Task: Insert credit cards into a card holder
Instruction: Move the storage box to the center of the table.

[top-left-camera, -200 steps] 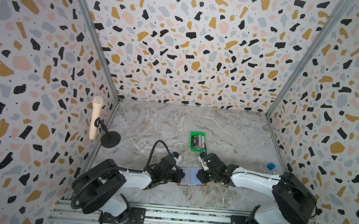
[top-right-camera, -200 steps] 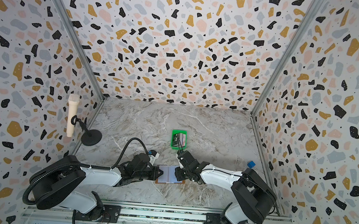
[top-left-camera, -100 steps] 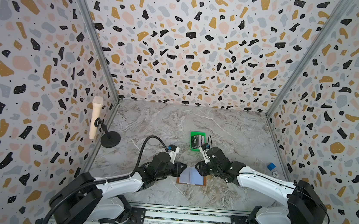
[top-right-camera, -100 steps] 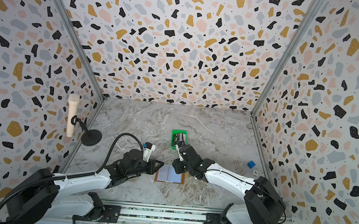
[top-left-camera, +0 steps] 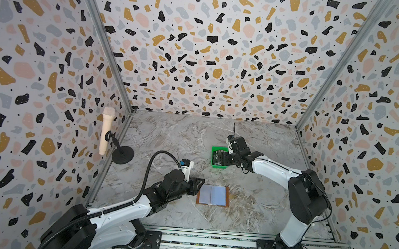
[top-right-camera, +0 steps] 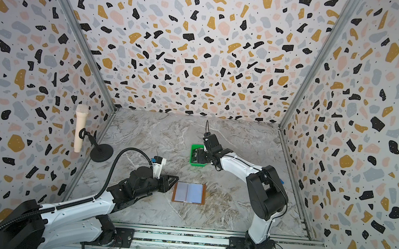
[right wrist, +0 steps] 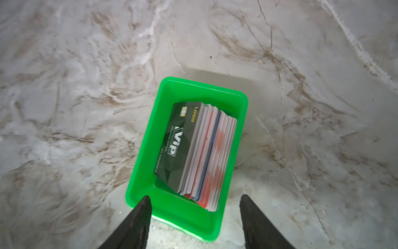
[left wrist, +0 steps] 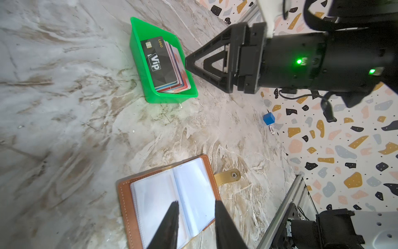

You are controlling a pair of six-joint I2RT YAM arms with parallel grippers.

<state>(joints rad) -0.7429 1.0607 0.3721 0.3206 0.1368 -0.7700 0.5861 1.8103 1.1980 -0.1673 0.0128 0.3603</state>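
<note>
Grey marble-patterned worktop (top-left-camera: 167, 137): the tan leather card holder (top-left-camera: 212, 195) lies open mid-front edge. Beside it is the left end effector (left wrist: 196, 202), slightly parted and empty. The right end effector (right wrist: 195, 196), wide open and empty, hovers over a small green plastic tray (right wrist: 172, 220) of stacked credit cards (right wrist: 193, 151) nearer the centre.

Terrazzo-pattern walls (top-left-camera: 200, 55) on three sides; grey marble floor (top-left-camera: 179, 138); even light.

2 top views: high, frontal, whole cell | 2 wrist views: close, downward | shared: green tray (right wrist: 150, 140)
</note>
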